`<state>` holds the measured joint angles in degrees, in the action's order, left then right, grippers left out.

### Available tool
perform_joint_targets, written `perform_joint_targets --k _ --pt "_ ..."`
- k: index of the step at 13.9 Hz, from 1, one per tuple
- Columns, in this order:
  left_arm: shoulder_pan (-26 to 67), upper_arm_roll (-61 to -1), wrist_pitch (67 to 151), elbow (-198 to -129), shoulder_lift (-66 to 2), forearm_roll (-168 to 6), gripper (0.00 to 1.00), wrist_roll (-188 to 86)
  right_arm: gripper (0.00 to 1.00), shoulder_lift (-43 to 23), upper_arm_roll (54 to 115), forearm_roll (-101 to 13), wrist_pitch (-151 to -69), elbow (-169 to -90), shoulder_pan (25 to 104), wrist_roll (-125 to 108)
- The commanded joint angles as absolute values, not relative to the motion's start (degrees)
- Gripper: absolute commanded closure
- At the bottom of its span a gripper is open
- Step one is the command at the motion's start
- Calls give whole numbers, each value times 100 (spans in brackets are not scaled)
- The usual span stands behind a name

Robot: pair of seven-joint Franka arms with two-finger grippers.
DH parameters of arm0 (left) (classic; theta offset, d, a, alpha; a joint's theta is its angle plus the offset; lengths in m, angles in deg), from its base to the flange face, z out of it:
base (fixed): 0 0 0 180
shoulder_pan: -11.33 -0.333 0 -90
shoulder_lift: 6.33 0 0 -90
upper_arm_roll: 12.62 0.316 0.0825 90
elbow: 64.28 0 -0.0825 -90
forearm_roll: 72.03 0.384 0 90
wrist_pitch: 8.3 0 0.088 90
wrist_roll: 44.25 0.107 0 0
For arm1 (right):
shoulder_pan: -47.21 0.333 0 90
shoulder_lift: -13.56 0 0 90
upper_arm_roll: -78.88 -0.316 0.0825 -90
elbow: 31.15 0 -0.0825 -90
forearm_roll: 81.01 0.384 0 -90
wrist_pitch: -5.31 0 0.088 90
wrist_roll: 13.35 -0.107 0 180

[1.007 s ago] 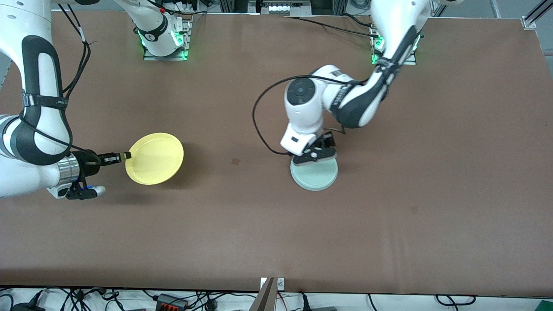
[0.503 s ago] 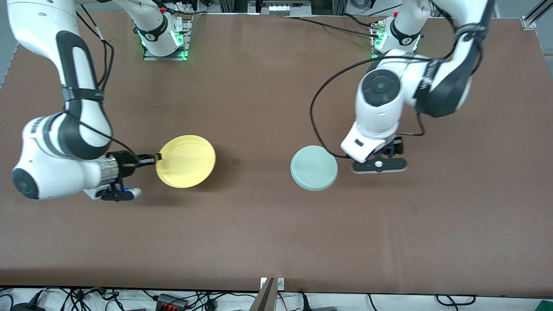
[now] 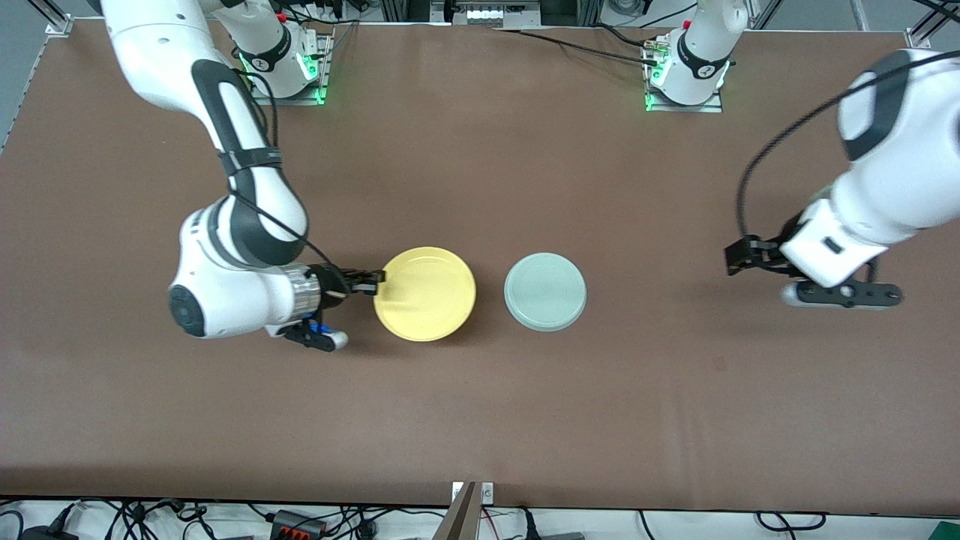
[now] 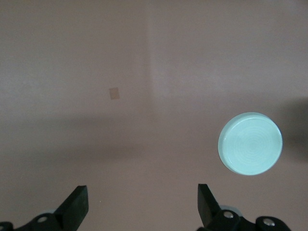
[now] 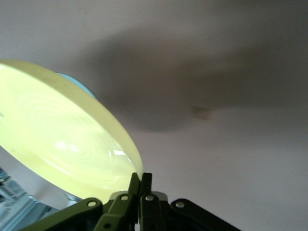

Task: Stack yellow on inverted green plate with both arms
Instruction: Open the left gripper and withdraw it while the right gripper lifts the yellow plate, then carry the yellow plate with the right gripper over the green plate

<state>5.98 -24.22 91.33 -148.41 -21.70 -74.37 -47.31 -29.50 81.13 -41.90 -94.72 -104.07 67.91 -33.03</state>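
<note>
This looks like a robotics lab or test cell. A wide worktop [image 3: 480, 420] under plain brown covering carries two white arms bolted to metal base plates [image 3: 289, 94] lit with green status lights. Along the worktop's edge nearest the front camera, loose cables and power strips [image 3: 292, 519] trail on the floor. Metal framing, probably a rack, stands just past the base plates.

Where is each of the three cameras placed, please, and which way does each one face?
Front view: high across the table, facing both bases; shows both arms, yellow plate and green plate.
Left wrist view: on the left arm, looking down past its open left hand at the green plate.
Right wrist view: on the right arm, facing along the right hand that pinches the yellow plate's rim.
Shared: front and left wrist views both show the green plate.
</note>
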Motion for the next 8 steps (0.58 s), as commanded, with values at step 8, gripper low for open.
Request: perform_joint_targets --k 8 --pt "1195 -1341 8698 -15876 -731 -7185 0 -4184 100 -3846 8143 -3522 -11492 -10156 8201 -4560"
